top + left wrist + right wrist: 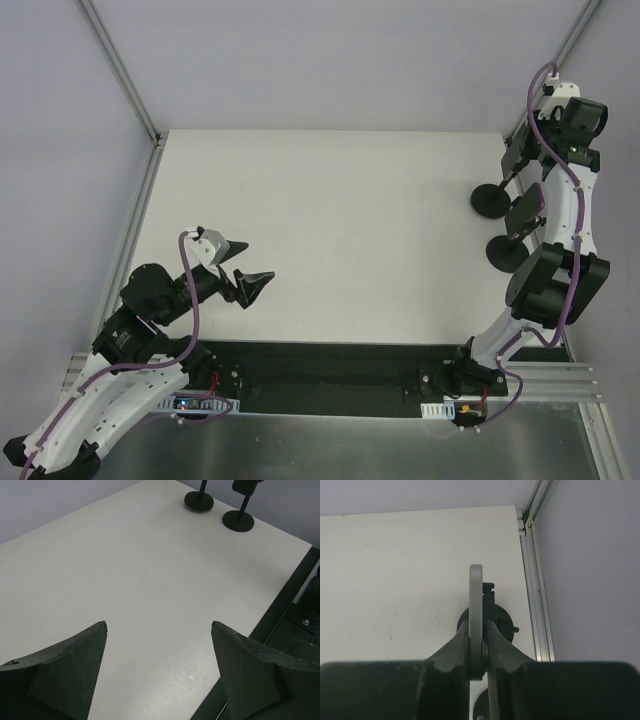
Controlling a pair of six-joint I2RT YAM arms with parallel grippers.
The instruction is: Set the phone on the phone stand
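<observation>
Phone: held edge-on by the right edge of the bench, near its far right corner, just above the stand.
Right jaws: pinching the phone.
Left jaws: spread, above the bench's near left corner.

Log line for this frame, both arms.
right pincer shut on phone | phone stand behind phone | left pincer open, empty
</observation>
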